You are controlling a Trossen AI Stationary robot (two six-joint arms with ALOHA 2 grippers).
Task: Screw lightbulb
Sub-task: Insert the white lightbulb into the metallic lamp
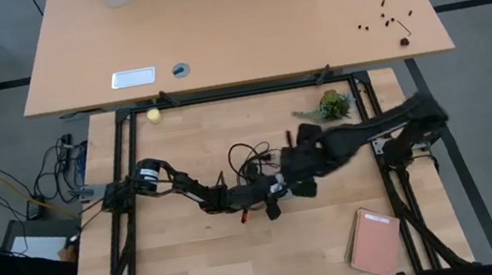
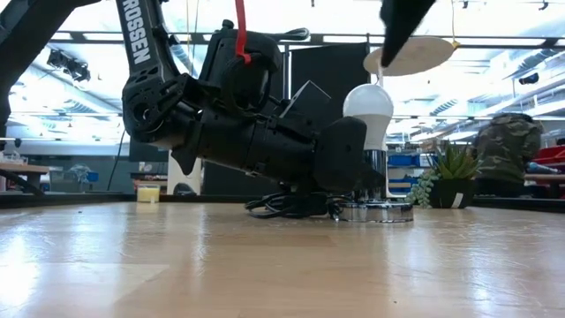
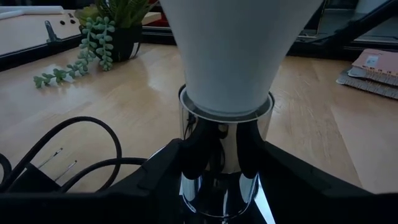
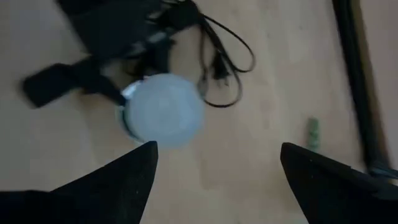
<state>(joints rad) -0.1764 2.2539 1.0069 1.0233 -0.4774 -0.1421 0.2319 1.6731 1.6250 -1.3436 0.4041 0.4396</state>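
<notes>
The white lightbulb [image 2: 368, 108] stands upright with its base in a shiny silver socket [image 3: 222, 134], which rests on its round base [image 2: 376, 212] on the table. My left gripper [image 2: 349, 168] lies low at the table's middle and is shut on the socket below the bulb [image 3: 233, 50]. My right gripper [image 4: 214, 171] hovers above the bulb [image 4: 165, 111], open and touching nothing. In the high view my right gripper [image 1: 303, 166] hides the bulb. My left gripper pinches the socket's silver cylinder [image 3: 211, 155], just below the bulb, between its two fingers [image 3: 163, 171]. The fingers come in level, near the tabletop, from the table's left side. The socket stands upright on its round base on the table, with the bulb on top.
A black cord [image 1: 247, 161] lies coiled on the table behind the socket. A small potted plant [image 1: 333, 104] stands at the back right and a pink notebook [image 1: 374, 240] lies at the front right. A small yellowish cylinder [image 1: 154, 115] sits at the far left.
</notes>
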